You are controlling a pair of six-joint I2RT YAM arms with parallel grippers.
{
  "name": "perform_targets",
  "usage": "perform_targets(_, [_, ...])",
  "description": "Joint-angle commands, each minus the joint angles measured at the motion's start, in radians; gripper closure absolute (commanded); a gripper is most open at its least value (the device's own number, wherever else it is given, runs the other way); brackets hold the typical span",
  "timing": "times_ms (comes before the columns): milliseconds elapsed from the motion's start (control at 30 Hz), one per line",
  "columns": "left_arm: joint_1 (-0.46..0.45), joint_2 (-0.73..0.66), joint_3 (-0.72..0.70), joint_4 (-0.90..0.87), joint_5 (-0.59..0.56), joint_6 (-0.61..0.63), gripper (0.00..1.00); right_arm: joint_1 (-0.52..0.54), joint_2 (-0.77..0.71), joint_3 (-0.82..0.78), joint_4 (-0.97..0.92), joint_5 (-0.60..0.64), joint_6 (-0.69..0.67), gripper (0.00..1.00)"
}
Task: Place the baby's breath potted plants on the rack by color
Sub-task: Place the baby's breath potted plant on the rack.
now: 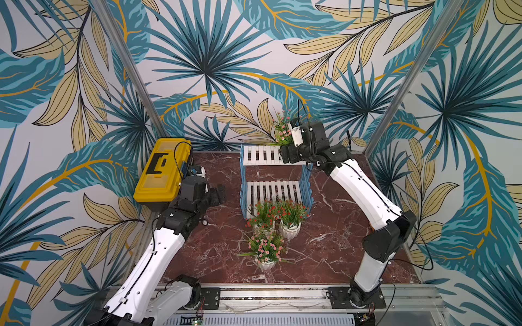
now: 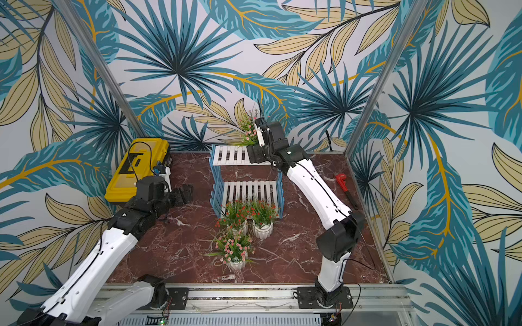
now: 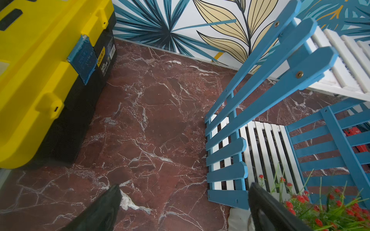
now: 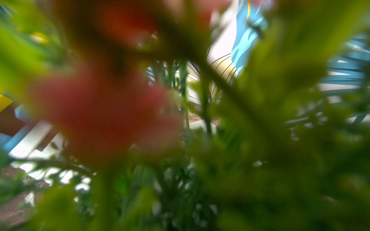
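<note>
Pressed against the right wrist lens, the sprigs of the carried pink plant (image 4: 260,120) fill that view with green and reddish blur, and only scraps of rack, marble and wallpaper show through.

From the left in a top view, the yellow toolbox (image 1: 162,169) stands at the table's far corner. Just beside it the left gripper (image 1: 219,194) hangs over bare marble, its fingers (image 3: 104,210) spread and empty. Next comes the rack (image 1: 272,190), its lower tier bare. In front of it stand a red plant (image 1: 264,213) and its red twin (image 1: 292,213), close together, with the second pink plant (image 1: 265,248) just before them. At the right end of the upper tier, the right gripper (image 1: 286,153) sits below the carried plant's flowers. A red tool (image 2: 343,186) lies by the right wall.

The step in hand looks like setting the first pink plant on the upper tier. The next move calls for letting go and backing off without snagging the sprigs.

The pot is hidden behind the gripper, so neither its seating nor the right jaws' grasp can be told.
</note>
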Motion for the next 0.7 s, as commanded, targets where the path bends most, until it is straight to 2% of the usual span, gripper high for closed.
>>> perform_targets(0, [-0.003,0.006,0.037,-0.001,-0.009,0.017,0.01,-0.007,0.001,0.029,0.070,0.005,-0.010,0.85])
perform_targets(333, [-0.002,-0.001,0.030,-0.002,-0.006,0.016,0.01,-0.009,0.018,0.033,0.071,0.006,-0.032,0.85])
perform_targets(433, [-0.002,-0.002,0.028,-0.001,0.000,0.013,0.01,-0.009,0.025,0.044,0.054,0.000,-0.036,0.81])
perform_targets(533, [-0.002,-0.002,0.027,-0.001,0.001,0.010,0.01,-0.010,0.024,0.042,0.044,-0.008,-0.037,0.65])
perform_targets(600, [-0.002,0.000,0.027,-0.002,0.004,0.008,0.01,-0.010,0.022,0.041,0.044,0.000,-0.036,0.34])
perform_targets(667, [-0.003,0.000,0.026,-0.001,0.008,0.009,0.01,-0.010,0.021,0.041,0.046,0.011,-0.038,0.18])
